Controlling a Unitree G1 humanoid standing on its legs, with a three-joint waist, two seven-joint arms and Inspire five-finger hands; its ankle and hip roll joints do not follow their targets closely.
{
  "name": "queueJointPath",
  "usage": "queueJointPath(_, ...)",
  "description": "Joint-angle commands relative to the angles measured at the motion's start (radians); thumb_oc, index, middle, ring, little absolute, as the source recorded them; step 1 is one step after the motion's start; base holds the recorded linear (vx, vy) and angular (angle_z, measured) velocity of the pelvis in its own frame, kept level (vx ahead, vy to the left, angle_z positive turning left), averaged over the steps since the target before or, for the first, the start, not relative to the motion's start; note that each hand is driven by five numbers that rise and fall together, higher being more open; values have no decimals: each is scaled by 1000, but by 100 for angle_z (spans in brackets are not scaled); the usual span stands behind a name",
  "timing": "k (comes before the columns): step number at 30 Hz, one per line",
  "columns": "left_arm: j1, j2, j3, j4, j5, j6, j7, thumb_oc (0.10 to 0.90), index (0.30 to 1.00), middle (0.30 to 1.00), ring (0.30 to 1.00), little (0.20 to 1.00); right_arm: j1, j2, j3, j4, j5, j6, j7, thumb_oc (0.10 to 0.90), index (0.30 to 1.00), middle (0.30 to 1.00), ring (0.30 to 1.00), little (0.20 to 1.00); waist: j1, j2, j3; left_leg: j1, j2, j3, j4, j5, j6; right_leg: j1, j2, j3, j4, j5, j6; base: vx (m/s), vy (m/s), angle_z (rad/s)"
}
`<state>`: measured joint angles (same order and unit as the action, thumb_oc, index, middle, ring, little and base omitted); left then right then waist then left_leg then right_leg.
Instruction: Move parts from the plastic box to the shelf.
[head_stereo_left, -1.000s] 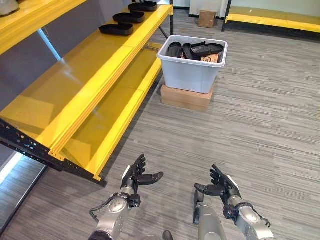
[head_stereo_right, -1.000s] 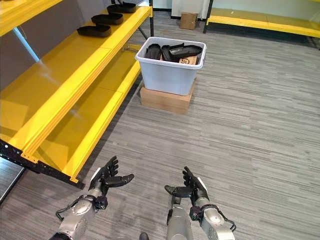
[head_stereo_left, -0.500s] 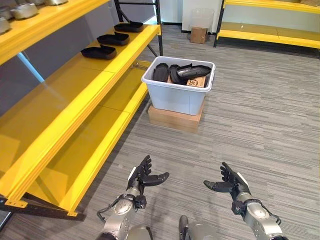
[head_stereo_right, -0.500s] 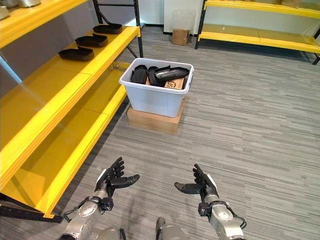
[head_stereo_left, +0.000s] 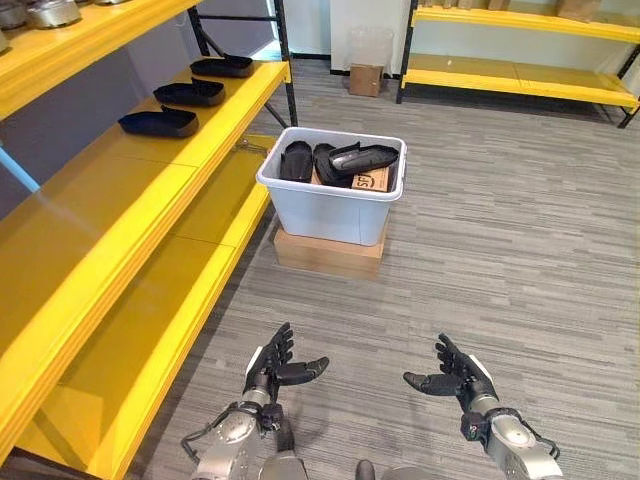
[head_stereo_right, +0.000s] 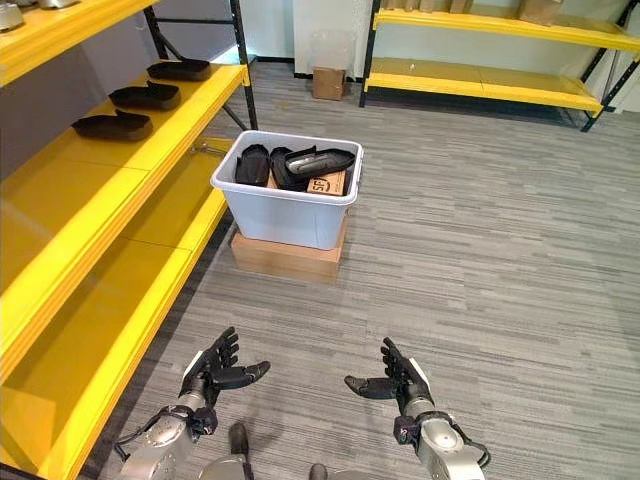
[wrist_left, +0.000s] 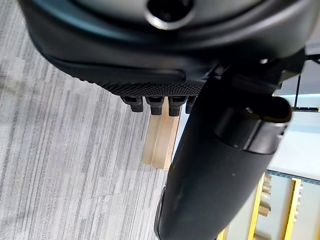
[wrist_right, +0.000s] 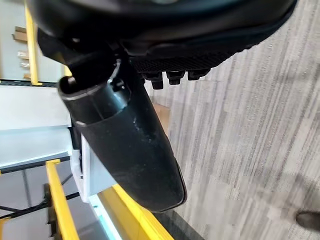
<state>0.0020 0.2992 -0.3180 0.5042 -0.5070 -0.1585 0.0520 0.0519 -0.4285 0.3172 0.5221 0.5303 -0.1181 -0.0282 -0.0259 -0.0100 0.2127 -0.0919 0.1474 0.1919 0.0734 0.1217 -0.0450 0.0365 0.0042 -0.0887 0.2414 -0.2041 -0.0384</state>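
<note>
Left and right eye views: taken from head height, angled down and forward over grey striped floor. Both share the white plastic box (head_stereo_left: 333, 200) on its cardboard carton (head_stereo_left: 328, 252) ahead, the yellow shelf (head_stereo_left: 130, 215) running along the robot's left, and a second yellow rack (head_stereo_right: 480, 85) at the far wall. The left hand (head_stereo_left: 272, 365) and right hand (head_stereo_left: 452, 378) sit at the lower edge, nearest the camera.

Left wrist view: very close along the left hand (wrist_left: 220, 150), facing the floor and carton (wrist_left: 160, 142).

Right wrist view: equally close along the right hand (wrist_right: 130, 145), facing floor and yellow framing (wrist_right: 60, 200).
</note>
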Motion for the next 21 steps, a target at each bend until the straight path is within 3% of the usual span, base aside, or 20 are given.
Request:
queueJointPath(1, -52, 35, 19, -96, -10, -95, -4, 900, 1000, 1000, 1000, 1000, -50, 0, -45, -104, -35, -83, 17, 900, 1000, 1000, 1000, 1000, 19, -24, -65, -88, -52, 28, 164, -118, 28, 46, -179, -9, 137, 117, 151, 286, 160, 5)
queueJointPath(3, -48, 39, 14, -102, -10, -90, -4, 900, 1000, 1000, 1000, 1000, -49, 14, -40, -103, -27, -81, 20, 900, 1000, 1000, 1000, 1000, 17, -20, -64, -50, -83, 38, 149, -142, 57, -27, -189, 9, 276, 266, 172, 260, 172, 5)
queueJointPath(4, -49, 44, 14, -104, -8, -91, -1, 900, 1000, 1000, 1000, 1000, -52, 18, -36, -104, -23, -83, 22, 900, 1000, 1000, 1000, 1000, 7, -12, -49, -11, -91, 46, 133, -154, 68, -73, -196, 4, 350, 310, 184, 258, 222, 8)
queueJointPath(5, -49, 52, 17, -111, -4, -92, 5, 900, 1000, 1000, 1000, 1000, -55, 21, -32, -109, -33, -80, 20, 900, 1000, 1000, 1000, 1000, 1, 6, -37, 20, -89, 62, 116, -164, 77, -116, -209, -35, 405, 331, 186, 172, 162, -5)
queueJointPath(6, -49, 52, 18, -111, -4, -92, 5, 900, 1000, 1000, 1000, 1000, -56, 21, -32, -109, -33, -80, 20, 900, 1000, 1000, 1000, 1000, 2, 4, -36, 22, -91, 63, 115, -165, 78, -118, -212, -33, 410, 328, 187, 254, 200, -12)
queueJointPath(7, -49, 61, 23, -111, -2, -90, 3, 900, 1000, 1000, 1000, 1000, -63, 26, -25, -113, -39, -77, 20, 900, 1000, 1000, 1000, 1000, -14, 30, -21, 70, -95, 73, 89, -182, 86, -205, -218, -70, 448, 298, 182, 583, 166, -53)
queueJointPath(8, -52, 68, 30, -94, -13, -95, -1, 900, 1000, 1000, 1000, 1000, -69, 17, -16, -112, -25, -78, 24, 900, 1000, 1000, 1000, 1000, -35, 26, -6, 133, -138, 80, 92, -249, 85, -283, -219, -139, 267, 200, 167, 604, 164, -56)
queueJointPath(9, -53, 68, 30, -92, -13, -96, -1, 900, 1000, 1000, 1000, 1000, -68, 17, -17, -112, -24, -79, 24, 900, 1000, 1000, 1000, 1000, -36, 28, -6, 135, -134, 77, 95, -256, 83, -276, -216, -143, 263, 195, 167, 627, 4, -58)
queueJointPath(10, -53, 64, 39, -92, -13, -97, -1, 900, 1000, 1000, 1000, 1000, -71, 13, -22, -107, -26, -82, 19, 900, 1000, 1000, 1000, 1000, -35, 30, -9, 160, -140, 92, 96, -277, 74, -311, -255, -205, 127, 206, 161, 309, -83, -12)
queueJointPath(14, -50, 47, 53, -88, -10, -98, -12, 900, 1000, 1000, 1000, 1000, -79, 4, -25, -93, -46, -76, 17, 900, 1000, 1000, 1000, 1000, -34, 42, -13, 221, -130, 105, 106, -312, 47, -294, -287, -325, -60, 272, 187, 317, -118, 6)
queueJointPath(18, -39, 36, 51, -81, -7, -96, -22, 900, 1000, 1000, 1000, 1000, -61, -5, -22, -92, -41, -73, 25, 900, 1000, 1000, 1000, 1000, -42, 34, -35, 265, -116, 95, 155, -336, 25, -264, -264, -278, -100, 295, 182, 346, -176, -3)
queueJointPath(21, -48, 17, 38, -75, -22, -98, -21, 900, 1000, 1000, 1000, 1000, -63, -12, -22, -77, -27, -73, 20, 900, 1000, 1000, 1000, 1000, -53, 44, -46, 277, -91, 89, 200, -314, 2, -260, -235, -248, -39, 266, 159, 288, -177, 6)
